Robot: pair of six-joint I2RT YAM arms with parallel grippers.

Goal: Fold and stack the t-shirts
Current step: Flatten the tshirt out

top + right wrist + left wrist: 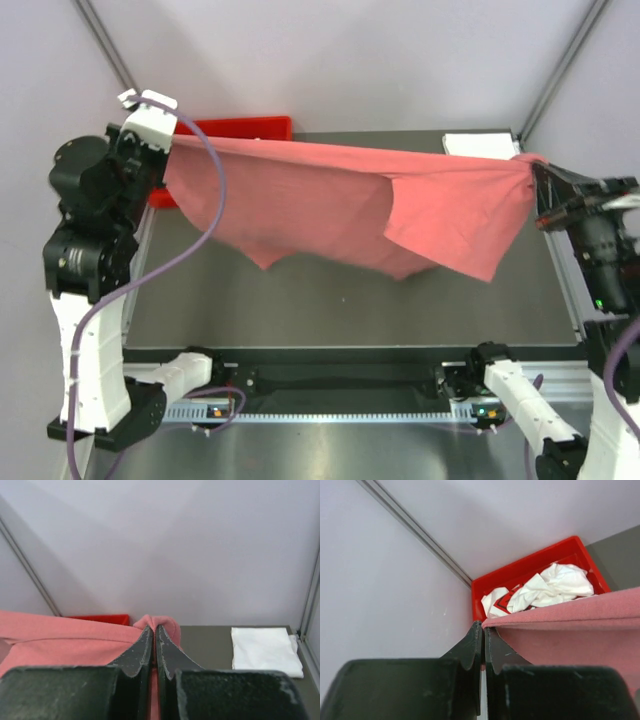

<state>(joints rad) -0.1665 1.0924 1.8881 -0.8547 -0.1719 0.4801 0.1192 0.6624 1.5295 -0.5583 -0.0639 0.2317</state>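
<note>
A pink t-shirt [340,200] hangs stretched in the air above the table, held at its two upper ends. My left gripper [165,140] is shut on its left end; in the left wrist view the pink cloth [570,625] runs off to the right from the closed fingertips [484,626]. My right gripper [538,170] is shut on the right end; in the right wrist view the cloth [60,635] bunches over the tips [154,626]. The shirt's lower edge droops toward the table in two points. A folded white t-shirt [480,145] lies at the back right, also in the right wrist view [265,650].
A red bin [250,127] stands at the back left, partly behind the shirt; in the left wrist view it [530,565] holds crumpled white shirts [545,587]. The dark table [340,310] has metal rails at the front and right. Grey walls enclose the back.
</note>
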